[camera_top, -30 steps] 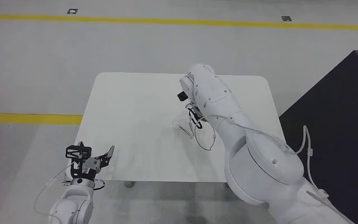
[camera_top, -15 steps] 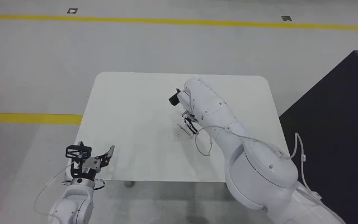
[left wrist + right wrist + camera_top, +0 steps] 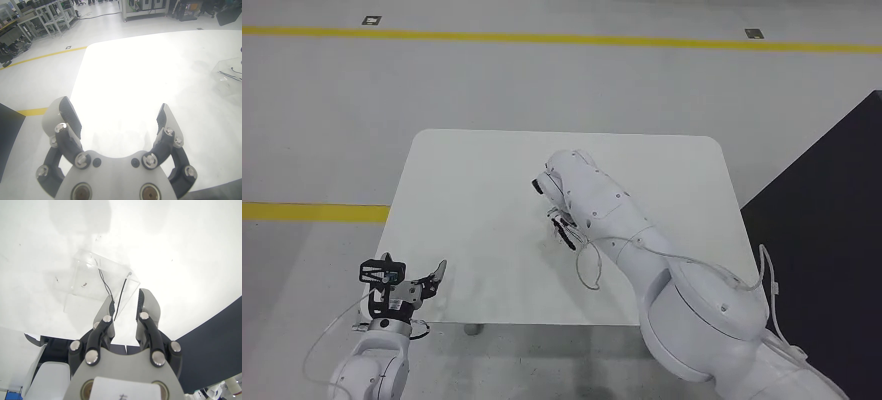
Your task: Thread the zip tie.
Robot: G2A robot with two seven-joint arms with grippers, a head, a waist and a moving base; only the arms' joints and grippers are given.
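Several thin black zip ties (image 3: pixel 122 292) lie in a small clear plastic box (image 3: pixel 81 289) in the middle of the white table (image 3: pixel 472 200). My right gripper (image 3: pixel 125 303) hangs open just above the box's near edge, and one zip tie runs up between its fingers (image 3: pixel 111 304) without being held. In the top view the right gripper (image 3: pixel 560 228) sits under the arm at the table's centre. My left gripper (image 3: pixel 117 117) is open and holds nothing, by the table's front left corner (image 3: pixel 414 275). From there the box (image 3: pixel 226 75) lies far off to the side.
A dark panel (image 3: pixel 832 200) borders the table on the right. A yellow floor line (image 3: pixel 312 212) runs left of the table. The table surface around the box is bare white.
The right arm has swung left and slightly toward the front over the table, bringing its gripper over the clear box. The left arm has stayed still.
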